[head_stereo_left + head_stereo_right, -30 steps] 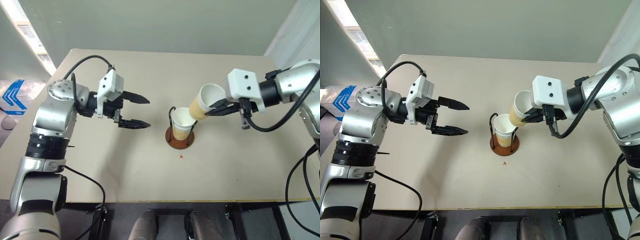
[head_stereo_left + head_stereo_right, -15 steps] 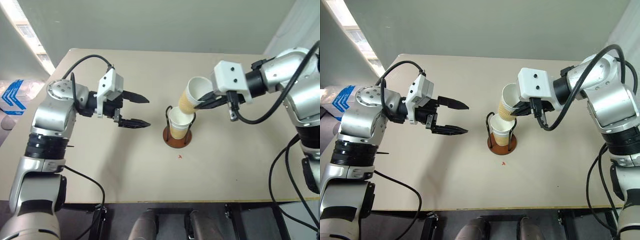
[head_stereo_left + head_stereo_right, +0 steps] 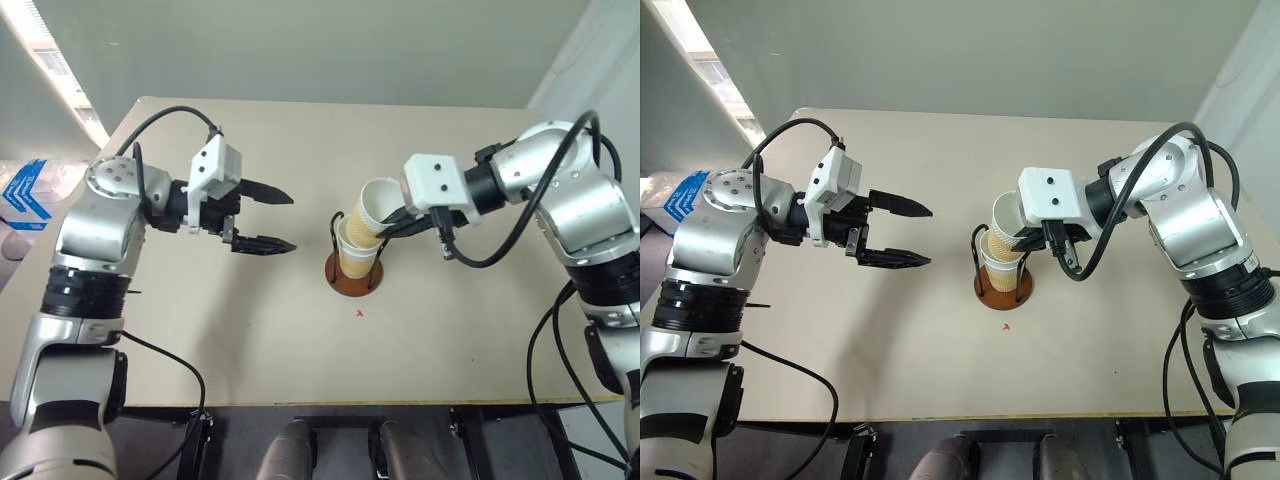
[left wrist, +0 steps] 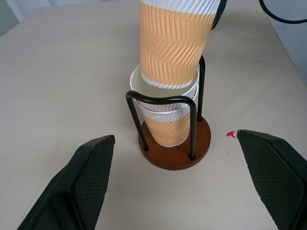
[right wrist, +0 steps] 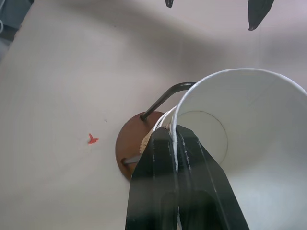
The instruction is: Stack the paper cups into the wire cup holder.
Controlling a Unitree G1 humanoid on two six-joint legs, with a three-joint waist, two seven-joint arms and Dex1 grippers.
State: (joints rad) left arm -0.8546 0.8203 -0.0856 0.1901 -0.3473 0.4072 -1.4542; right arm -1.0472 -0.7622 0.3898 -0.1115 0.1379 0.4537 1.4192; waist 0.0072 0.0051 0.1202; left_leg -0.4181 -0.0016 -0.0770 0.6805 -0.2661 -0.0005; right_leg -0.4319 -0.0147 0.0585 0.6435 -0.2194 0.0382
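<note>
R pincer [image 5: 176,143] is clamped shut on the rim of a paper cup [image 3: 371,209]: one finger inside the white wall, one outside. Held cup is tilted, mouth leaning toward the R arm, its narrow bottom end dipped into the mouth of a second paper cup [image 4: 169,125]. In the L wrist view the held cup's ribbed yellow-orange side comes down at a slight slant, base just inside the lower cup's white rim, not seated all the way.

Lower cup stands upright in the wire cup holder [image 4: 189,122], between the two black wire loops, on the reddish-brown disc base [image 4: 175,155]. Holder sits about mid worktop [image 3: 250,330], a bit nearer the R arm's side.

L pincer [image 3: 268,218] is wide open, nothing in it, fingers pointing toward the holder from the L side, well apart from it and above the worktop. Its two black fingers [image 4: 91,175] frame the holder in its own wrist view.

Small red mark [image 3: 361,313] on the worktop just in front of the holder base, near but not touching. Worktop is pale beige, plain. Blue-and-white object [image 3: 25,190] off the worktop's L edge, lower down; can't tell what it is.
</note>
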